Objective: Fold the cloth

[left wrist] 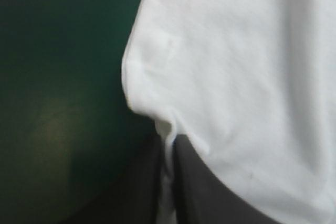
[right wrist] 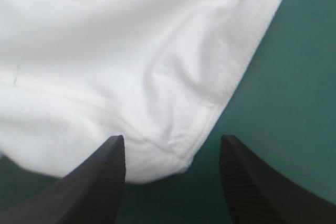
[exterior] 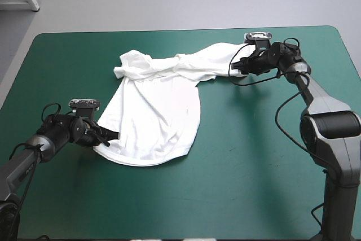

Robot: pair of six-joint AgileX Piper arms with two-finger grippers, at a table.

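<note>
The T-shirt [exterior: 158, 111] lies partly spread on the teal-green cover [exterior: 254, 167]. The left gripper [exterior: 110, 137] meets its near left hem, the right gripper [exterior: 241, 67] its far right end.

Right arm [exterior: 316, 91] & left arm [exterior: 20, 165]: grey metallic tube links, black housings at wrists. Right has fat dark drum joint w/ glossy band. Right gripper [right wrist: 172, 140] fingers [right wrist: 102, 182]: black, fin-shaped, ribbed (ribs fine, close-set).

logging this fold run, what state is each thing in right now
T-shirt: partly spread flat, far end bunched, not yet folded
left pincer: shut on the T-shirt's hem
right pincer: open, astride a hemmed corner of the T-shirt
</note>
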